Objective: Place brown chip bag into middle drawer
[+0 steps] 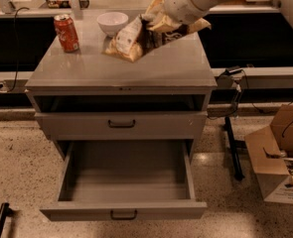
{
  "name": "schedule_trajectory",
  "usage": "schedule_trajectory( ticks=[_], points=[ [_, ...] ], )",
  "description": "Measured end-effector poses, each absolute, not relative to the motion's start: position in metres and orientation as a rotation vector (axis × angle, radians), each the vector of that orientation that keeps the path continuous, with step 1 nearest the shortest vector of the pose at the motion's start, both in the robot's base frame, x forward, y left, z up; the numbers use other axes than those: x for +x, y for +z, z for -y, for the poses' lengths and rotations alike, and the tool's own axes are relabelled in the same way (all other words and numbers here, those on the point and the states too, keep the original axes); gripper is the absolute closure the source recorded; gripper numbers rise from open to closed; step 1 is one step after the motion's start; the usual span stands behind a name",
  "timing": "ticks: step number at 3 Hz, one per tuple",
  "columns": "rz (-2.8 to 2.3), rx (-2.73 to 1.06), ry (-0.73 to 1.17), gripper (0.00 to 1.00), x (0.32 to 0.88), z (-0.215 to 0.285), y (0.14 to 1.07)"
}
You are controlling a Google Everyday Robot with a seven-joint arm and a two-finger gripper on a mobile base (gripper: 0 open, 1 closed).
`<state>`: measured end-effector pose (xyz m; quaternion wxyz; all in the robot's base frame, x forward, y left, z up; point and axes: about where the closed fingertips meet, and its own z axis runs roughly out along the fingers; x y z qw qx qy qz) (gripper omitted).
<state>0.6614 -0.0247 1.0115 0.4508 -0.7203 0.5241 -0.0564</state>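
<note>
1. Far left on the grey cabinet's surface [151,66] stands the red soda can [66,32]. It's well clear of the bag right now, but a wide swing to the left on the way out could tip it over.
2. The white bowl [112,23] is the closer worry. It sits just beside the hanging bag's left end, so any drag or wobble there could nudge it.
3. The brown chip bag [128,39] is up off the surface, tilted, with its low end hanging down-left over the cabinet top. The end effector [157,25] is clamped on the bag's middle, so most of the bag dangles free. Crinkly foil is slippery, so a quick move could let it slide out, probably back onto the surface or down to the floor.
4. The middle drawer [136,182] is pulled out and looks empty, so the target is ready. The bag has to come forward past the top's front edge and the upper drawer [121,124]. If the dangling end snags there, or the release comes too early, it misses.
5. Off to the right, the cardboard box [277,152] sits on the floor, well apart from the drawer. Probably no issue unless the base shifts that way.
</note>
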Motion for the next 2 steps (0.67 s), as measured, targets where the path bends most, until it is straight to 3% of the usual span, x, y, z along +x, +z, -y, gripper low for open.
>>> schedule_trajectory(
  ticks=[2],
  points=[
    [-1.717, -1.791, 0.117, 1.0, 0.564, 0.017, 0.955]
  ],
)
